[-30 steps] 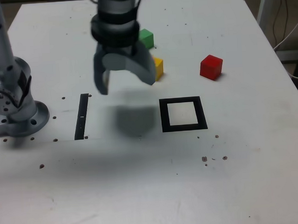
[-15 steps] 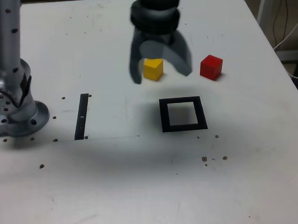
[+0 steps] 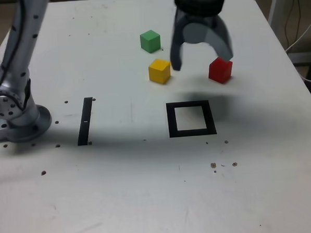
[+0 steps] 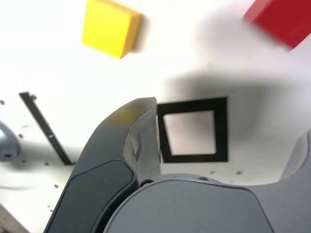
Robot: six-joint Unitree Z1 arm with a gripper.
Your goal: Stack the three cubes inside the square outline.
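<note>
Hanging above the white table [image 3: 263,184] in the exterior view, the gripper [image 3: 202,63] is now standing over the gap between the yellow cube [image 3: 159,71] and the red cube [image 3: 220,70]. A second ago it was far toward that view's left, covering part of the yellow cube and the green cube [image 3: 150,40]; half a second ago it was straddling the yellow cube; now it is sitting further to the view's right, with one fingertip just beside the yellow cube and the other crossing the upper corner of the red cube. Its jaws are spread wide and are holding nothing. All three cubes are lying where they were before, apart from one another, none of them stacked: the green one farthest back, the yellow one in front of it, the red one off to the view's right. The square outline [image 3: 191,119] is lying nearer the camera, below the yellow and red cubes, with its white centre bare; the arm's shadow has shifted over it and across the table. The straight black strip [image 3: 85,120] is lying well to the view's left, near the arm's grey base [image 3: 17,113].

Looking through the wrist view, the two grey fingers [image 4: 116,160] are standing well apart with open space between them. The square outline [image 4: 193,131] is showing between them, partly hidden by one finger. The yellow cube [image 4: 110,27] and a blurred corner of the red cube [image 4: 282,17] are lying beyond it, and the black strip [image 4: 44,127] is off to one side.
</note>
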